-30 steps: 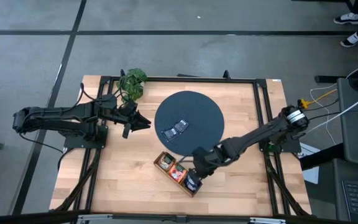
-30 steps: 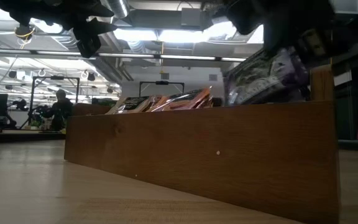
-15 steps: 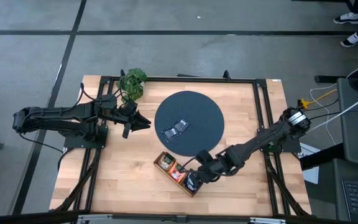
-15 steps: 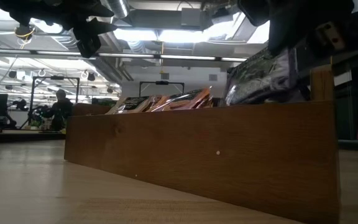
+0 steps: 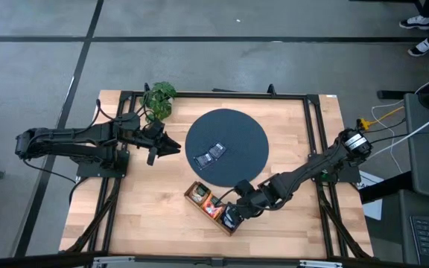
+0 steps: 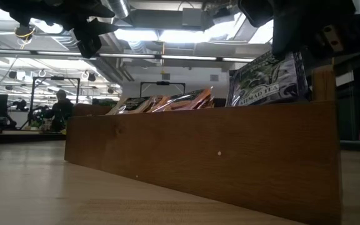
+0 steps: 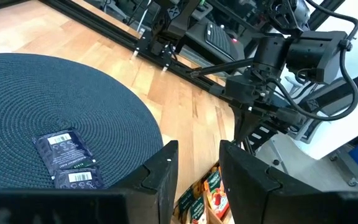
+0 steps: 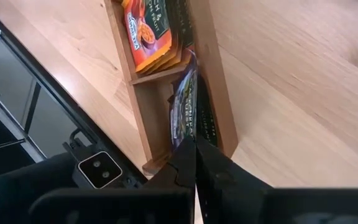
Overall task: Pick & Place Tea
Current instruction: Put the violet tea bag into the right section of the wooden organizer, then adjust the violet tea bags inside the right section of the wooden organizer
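Note:
A long wooden tray (image 5: 199, 199) lies near the table's front, below the dark round mat (image 5: 237, 126). My right gripper (image 5: 232, 217) hangs over the tray's near end compartment, shut on a dark blue-purple tea sachet (image 6: 267, 78). Two more blue sachets (image 5: 209, 154) lie flat on the mat. My left gripper (image 5: 176, 147) waits open at the mat's left edge, above the table, with nothing between its fingers (image 7: 166, 163). My right gripper pinches the sachet's top edge (image 8: 190, 138) between its two fingers, slanting down from above. The sachet (image 8: 185, 115) stands upright in the tray's end compartment, its printed face toward the table's near edge. The tray wall (image 6: 199, 156) hides its lower part.
Orange sachets (image 8: 148, 28) stand packed in the tray's middle compartment. A leafy plant (image 5: 159, 98) sits at the far left corner. Black frame rails (image 5: 315, 134) run along the table's sides. Bare wood lies left of the tray. A person (image 6: 60, 106) sits far off in the room.
My right arm has swung a little toward the table's near edge while its gripper stayed over the tray's end. The held sachet, tilted before, now stands upright with its face square to the near edge.

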